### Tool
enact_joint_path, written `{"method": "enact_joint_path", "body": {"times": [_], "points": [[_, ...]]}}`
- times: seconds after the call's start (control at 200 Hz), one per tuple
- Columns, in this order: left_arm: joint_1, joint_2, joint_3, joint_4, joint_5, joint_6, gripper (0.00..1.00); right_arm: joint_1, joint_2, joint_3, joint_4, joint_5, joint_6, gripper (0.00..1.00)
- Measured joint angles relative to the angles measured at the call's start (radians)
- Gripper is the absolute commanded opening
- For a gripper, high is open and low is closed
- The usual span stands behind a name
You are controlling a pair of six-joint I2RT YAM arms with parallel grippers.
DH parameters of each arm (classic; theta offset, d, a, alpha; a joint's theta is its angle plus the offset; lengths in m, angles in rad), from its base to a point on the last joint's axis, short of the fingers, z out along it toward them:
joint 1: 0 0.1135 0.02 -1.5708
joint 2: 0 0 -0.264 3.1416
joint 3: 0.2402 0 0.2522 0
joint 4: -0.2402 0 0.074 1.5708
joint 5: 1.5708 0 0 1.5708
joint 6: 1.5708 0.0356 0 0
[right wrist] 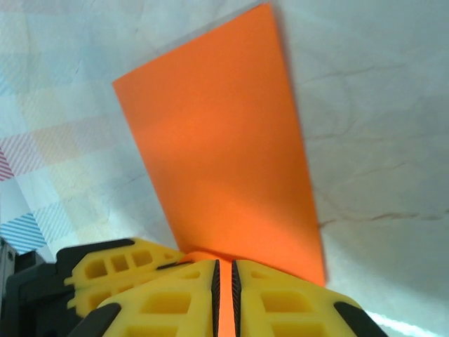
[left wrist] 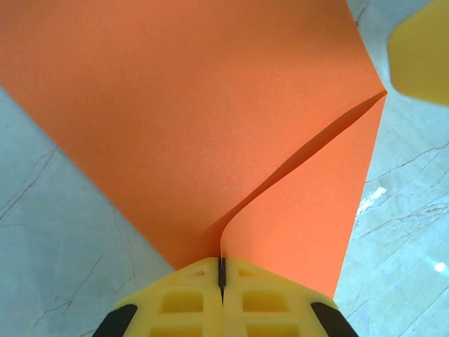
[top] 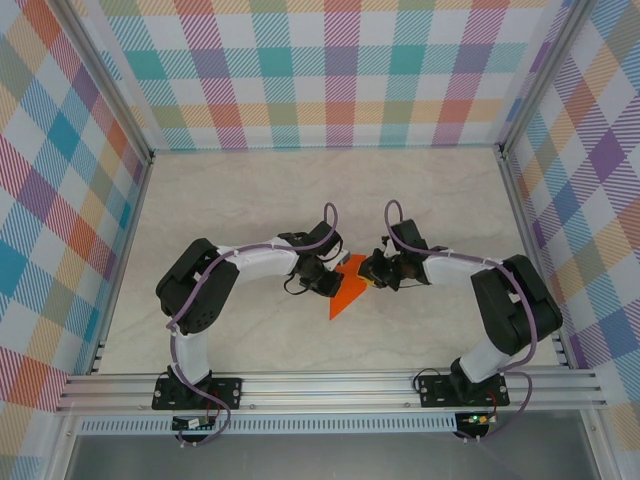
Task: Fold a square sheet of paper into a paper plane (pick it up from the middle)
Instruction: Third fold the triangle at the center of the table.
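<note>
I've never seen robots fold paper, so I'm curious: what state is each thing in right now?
orange paper: folded over, top layer bowing open, pinched by the left gripper.
left gripper: shut on the paper's edge.
right gripper: part open at the paper's edge.

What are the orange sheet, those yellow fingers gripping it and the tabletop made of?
The orange sheet looks like thin matte paper: it holds a sharp fold and bows where pinched. The yellow fingers look like moulded plastic, matte, with hollow cells. The tabletop shows grey veins and small glints, so polished marble or a marble-print laminate; I cannot tell which.
</note>
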Motion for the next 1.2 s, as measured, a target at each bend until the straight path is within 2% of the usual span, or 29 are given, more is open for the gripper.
{"method": "enact_joint_path", "body": {"times": [0.125,0.315,0.44,0.515,0.59,0.705,0.8,0.96,1.2], "points": [[0.000,0.000,0.000,0.000,0.000,0.000,0.01,-0.002,0.051,-0.035,0.031,-0.005,0.000,0.15],[0.000,0.000,0.000,0.000,0.000,0.000,0.04,-0.008,0.046,-0.039,0.044,-0.006,-0.006,0.15],[0.000,0.000,0.000,0.000,-0.002,-0.005,0.16,-0.005,0.028,-0.030,-0.002,0.008,-0.024,0.16],[0.000,-0.002,0.001,-0.005,-0.004,-0.027,0.31,-0.005,0.008,-0.021,-0.045,0.013,-0.035,0.18],[0.000,-0.023,0.002,-0.018,-0.028,-0.047,0.42,-0.005,-0.027,-0.016,-0.080,0.019,-0.049,0.23],[0.000,-0.092,0.002,-0.045,-0.085,-0.084,0.46,-0.005,-0.116,-0.014,-0.138,0.047,-0.064,0.29],[0.000,-0.170,0.002,-0.053,-0.125,-0.122,0.43,-0.005,-0.185,-0.014,-0.176,0.071,-0.081,0.36],[0.000,-0.271,-0.027,-0.032,-0.138,-0.192,0.23,-0.005,-0.244,-0.021,-0.195,0.080,-0.085,0.40],[0.000,-0.230,-0.058,0.014,-0.055,-0.250,0.13,-0.005,-0.203,-0.060,-0.170,0.032,-0.074,0.44]]}}
